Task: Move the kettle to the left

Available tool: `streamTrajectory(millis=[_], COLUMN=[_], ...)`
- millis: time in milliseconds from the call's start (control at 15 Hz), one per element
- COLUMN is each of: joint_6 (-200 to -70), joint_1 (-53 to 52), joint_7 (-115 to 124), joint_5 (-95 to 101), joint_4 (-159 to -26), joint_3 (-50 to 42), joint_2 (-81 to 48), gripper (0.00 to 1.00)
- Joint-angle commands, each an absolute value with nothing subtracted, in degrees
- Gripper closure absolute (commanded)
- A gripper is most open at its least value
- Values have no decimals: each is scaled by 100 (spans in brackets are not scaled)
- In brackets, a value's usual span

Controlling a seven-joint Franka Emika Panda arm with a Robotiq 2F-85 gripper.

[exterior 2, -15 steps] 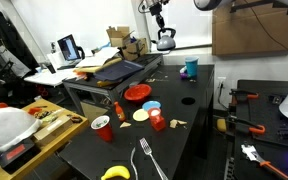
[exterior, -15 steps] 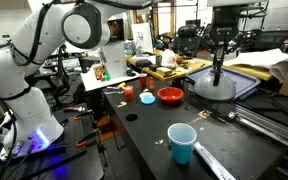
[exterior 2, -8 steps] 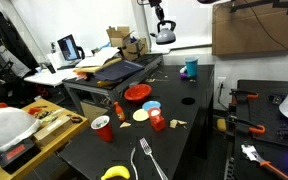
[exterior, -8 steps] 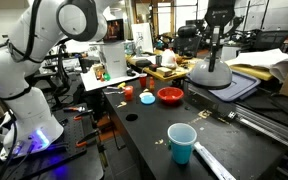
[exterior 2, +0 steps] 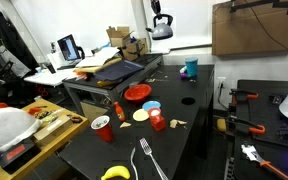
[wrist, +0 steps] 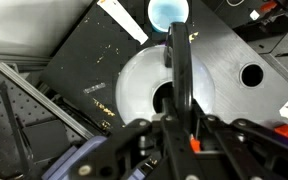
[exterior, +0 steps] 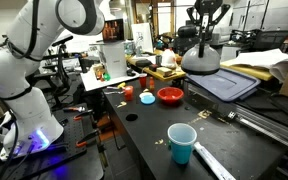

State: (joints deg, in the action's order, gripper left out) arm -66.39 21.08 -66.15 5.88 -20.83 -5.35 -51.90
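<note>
The kettle point(exterior: 200, 59) is a squat silver-grey pot with a dark arched handle. It hangs in the air, well clear of the table. My gripper point(exterior: 203, 28) is shut on its handle from above. In an exterior view the kettle point(exterior 2: 161, 30) shows small and high near the back, with the gripper point(exterior 2: 157, 17) above it. In the wrist view I look straight down on the kettle point(wrist: 134, 85), and the gripper point(wrist: 180, 112) is clamped on the dark handle point(wrist: 179, 60).
A light-blue cup point(exterior: 181, 142) stands near the front of the black table point(exterior: 149, 140). A red bowl point(exterior: 170, 96) and a small blue dish point(exterior: 147, 98) sit behind it. A blue-grey plastic lid lies behind the kettle. In an exterior view a red cup point(exterior 2: 102, 128), fork point(exterior 2: 147, 159) and banana point(exterior 2: 114, 173) lie nearer.
The gripper has lifted the kettle higher and carried it to the left in an exterior view. The jaws stayed shut on the handle.
</note>
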Motion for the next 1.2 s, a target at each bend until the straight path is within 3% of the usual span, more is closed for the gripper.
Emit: streamTrajectory(millis=[0,1133], joint_6=[-6339,-4713], joint_1=[1940,1283], joint_7=[-6588,-6665], joint_5=[542,147], joint_4=[-2243,-2276], joint_3=[-437,134], joint_2=[-4872,-4465], gripper=[95,95])
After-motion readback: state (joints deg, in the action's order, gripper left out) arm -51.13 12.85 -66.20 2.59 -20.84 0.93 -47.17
